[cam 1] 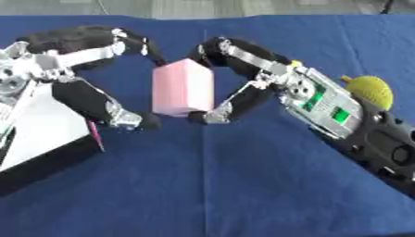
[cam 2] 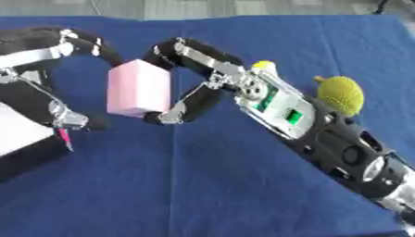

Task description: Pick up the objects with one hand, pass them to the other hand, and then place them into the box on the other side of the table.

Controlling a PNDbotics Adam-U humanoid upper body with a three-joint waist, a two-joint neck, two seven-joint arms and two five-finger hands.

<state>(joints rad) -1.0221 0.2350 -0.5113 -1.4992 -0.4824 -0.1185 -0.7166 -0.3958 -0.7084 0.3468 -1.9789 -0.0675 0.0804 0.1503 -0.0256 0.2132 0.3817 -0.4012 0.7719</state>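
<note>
The right hand [cam 1: 243, 74] is curling its fingers and thumb round one pale pink rectangular foam block [cam 1: 183, 88], upright above the blue cloth-covered table [cam 1: 243, 185]. The left hand [cam 1: 81, 69] is open beside it. One yellow bumpy ball [cam 2: 340, 95] is lying beside the right arm, one white box [cam 1: 40, 134] at left.

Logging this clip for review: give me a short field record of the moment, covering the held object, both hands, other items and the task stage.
held object: pink block, upright, above the blue tablecloth
right hand: right hand, fingers curled round the block's right side
left hand: left hand, open beside the block's left side
other items: yellow bumpy ball beyond the right forearm; box at the left edge
task stage: handover between the hands; block not yet in the box
</note>
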